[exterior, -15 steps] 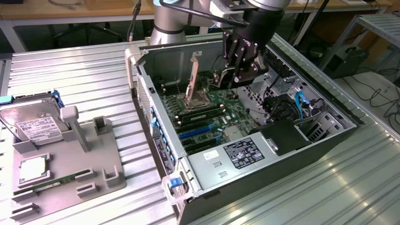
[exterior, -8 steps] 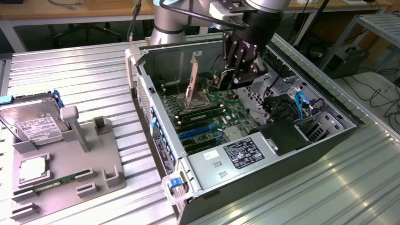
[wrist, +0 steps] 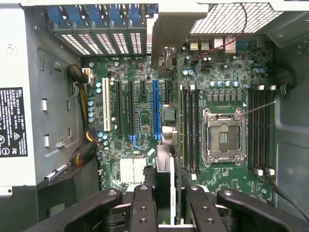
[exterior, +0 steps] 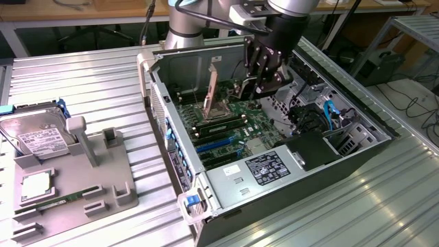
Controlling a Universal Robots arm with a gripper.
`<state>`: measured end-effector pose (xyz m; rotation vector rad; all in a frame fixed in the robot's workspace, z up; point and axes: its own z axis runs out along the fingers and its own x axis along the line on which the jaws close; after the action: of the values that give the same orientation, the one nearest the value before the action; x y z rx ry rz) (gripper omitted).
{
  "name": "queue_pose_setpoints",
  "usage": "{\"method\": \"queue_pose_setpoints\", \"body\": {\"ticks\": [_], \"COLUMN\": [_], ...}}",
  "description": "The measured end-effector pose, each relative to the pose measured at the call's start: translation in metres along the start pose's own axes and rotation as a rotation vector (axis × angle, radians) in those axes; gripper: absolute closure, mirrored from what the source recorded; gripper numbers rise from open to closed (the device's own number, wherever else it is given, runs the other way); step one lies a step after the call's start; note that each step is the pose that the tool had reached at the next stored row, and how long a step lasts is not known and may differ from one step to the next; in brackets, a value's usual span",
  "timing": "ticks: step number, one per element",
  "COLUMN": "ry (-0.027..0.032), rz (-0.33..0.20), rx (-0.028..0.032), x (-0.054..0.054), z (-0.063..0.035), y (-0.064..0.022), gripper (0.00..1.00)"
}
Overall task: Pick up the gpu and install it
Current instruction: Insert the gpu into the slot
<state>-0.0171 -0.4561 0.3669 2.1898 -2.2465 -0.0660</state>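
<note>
While poised over the open computer case (exterior: 357,149) in the upper middle of the exterior frame, the hand (exterior: 264,77) is closed part-way on the gpu (wrist: 164,176). The card is pinched edge-on between the two black fingers (wrist: 143,208).

Item: gpu. Thin dark card, held upright and seen along its edge in the wrist view. Its silver bracket (wrist: 169,43) reaches toward the slotted rear wall of the case. It hangs above the board, in line with the gap between the blue slot (wrist: 155,111) and the memory banks. Whether it touches any slot cannot be told.

Item: motherboard (wrist: 140,106). Green, lying flat on the case floor. It carries black expansion slots, one white slot and the blue one, plus a bare processor socket (wrist: 222,135) flanked by memory banks.

Item: power supply (exterior: 264,172). Grey box with a black label, at the lower middle of the exterior frame, inside the near end of the case.

Item: grey fixture tray (exterior: 116,170). Sits at the lower left of the exterior frame, well apart from the case. It holds a silver hard drive (exterior: 38,134) with a white label at its upper end and a narrow green memory stick (exterior: 58,201) near its lower edge.

Item: worktop (exterior: 82,77). Ribbed metal, bearing both case and tray.
</note>
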Motion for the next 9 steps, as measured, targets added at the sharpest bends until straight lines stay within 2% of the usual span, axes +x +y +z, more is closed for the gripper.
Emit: {"method": "queue_pose_setpoints", "body": {"ticks": [5, 9], "ry": [0.0000, 0.0000], "rz": [0.000, 0.000], "rx": [-0.0002, -0.0001], "x": [0.0001, 0.0002], "z": [0.0026, 0.0085], "y": [-0.0001, -0.0003], "gripper": [0.72, 0.72]}}
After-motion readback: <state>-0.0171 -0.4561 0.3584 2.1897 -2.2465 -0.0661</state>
